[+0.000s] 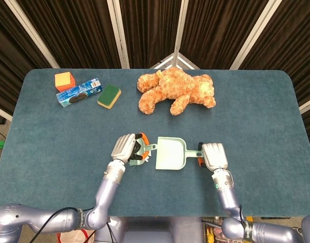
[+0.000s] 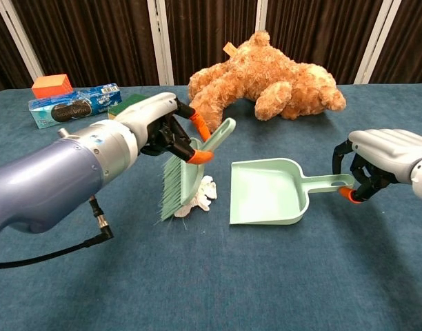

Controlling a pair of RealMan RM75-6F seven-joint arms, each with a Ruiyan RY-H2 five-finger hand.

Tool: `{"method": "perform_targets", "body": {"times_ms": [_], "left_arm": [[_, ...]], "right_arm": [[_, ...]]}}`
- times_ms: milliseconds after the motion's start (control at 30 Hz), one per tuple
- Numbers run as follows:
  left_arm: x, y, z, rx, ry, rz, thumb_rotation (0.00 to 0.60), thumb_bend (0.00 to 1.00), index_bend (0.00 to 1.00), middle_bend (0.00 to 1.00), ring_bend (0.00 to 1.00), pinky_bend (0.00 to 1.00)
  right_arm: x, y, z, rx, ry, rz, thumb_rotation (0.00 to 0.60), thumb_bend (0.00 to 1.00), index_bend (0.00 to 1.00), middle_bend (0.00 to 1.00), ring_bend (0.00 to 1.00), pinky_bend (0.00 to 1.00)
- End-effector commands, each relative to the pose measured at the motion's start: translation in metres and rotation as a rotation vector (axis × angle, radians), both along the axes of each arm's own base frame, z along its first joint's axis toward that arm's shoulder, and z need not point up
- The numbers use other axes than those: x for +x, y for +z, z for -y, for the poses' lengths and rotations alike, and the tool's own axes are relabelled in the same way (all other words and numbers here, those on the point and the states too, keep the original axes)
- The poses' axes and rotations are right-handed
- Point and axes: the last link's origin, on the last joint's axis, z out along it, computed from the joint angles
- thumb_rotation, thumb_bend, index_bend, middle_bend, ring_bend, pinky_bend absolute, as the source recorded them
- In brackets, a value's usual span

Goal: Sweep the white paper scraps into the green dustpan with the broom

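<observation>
My left hand (image 2: 163,127) (image 1: 125,147) grips a green broom (image 2: 185,181) by its handle, bristles down on the table. White paper scraps (image 2: 204,194) lie bunched against the bristles, just left of the green dustpan (image 2: 266,193) (image 1: 170,153). In the head view the hand and broom hide most of the scraps. My right hand (image 2: 383,162) (image 1: 214,155) holds the end of the dustpan's handle, and the pan lies flat with its mouth toward the broom.
A brown teddy bear (image 1: 175,92) lies at the back centre. At the back left are an orange block (image 1: 64,80), a blue biscuit packet (image 1: 79,91) and a green-and-yellow sponge (image 1: 109,96). The table (image 1: 43,152) has a teal cloth.
</observation>
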Motion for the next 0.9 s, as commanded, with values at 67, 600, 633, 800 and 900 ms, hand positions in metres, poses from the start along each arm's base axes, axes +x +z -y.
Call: {"method": "perform_targets", "body": {"times_ms": [67,600,633,800,900], "left_arm": [[0.012,-0.006,0.003,-0.009,-0.024,0.047,0.6,0.64,0.78,1.0,1.0,1.0],[0.068,-0.021,0.02,-0.007,-0.123,0.215,0.6,0.64,0.78,1.0,1.0,1.0],[0.069,-0.02,0.02,-0.006,-0.124,0.219,0.6,0.64,0.78,1.0,1.0,1.0],[0.065,-0.008,0.016,0.021,-0.125,0.245,0.6,0.64,0.78,1.0,1.0,1.0],[0.058,0.001,0.01,0.036,-0.12,0.245,0.6,0.64,0.78,1.0,1.0,1.0]], "right_arm": [[0.0,0.001,-0.001,0.0,0.0,0.0,0.6,0.46,0.59,0.82,0.8,0.8],[0.003,0.002,0.003,-0.001,0.002,-0.002,0.6,0.46,0.6,0.82,0.8,0.8],[0.003,0.002,0.003,-0.002,0.002,-0.003,0.6,0.46,0.6,0.82,0.8,0.8],[0.002,0.004,0.002,-0.003,-0.002,-0.002,0.6,0.46,0.6,0.82,0.8,0.8],[0.001,0.003,0.001,-0.001,-0.005,-0.001,0.6,0.46,0.6,0.82,0.8,0.8]]}}
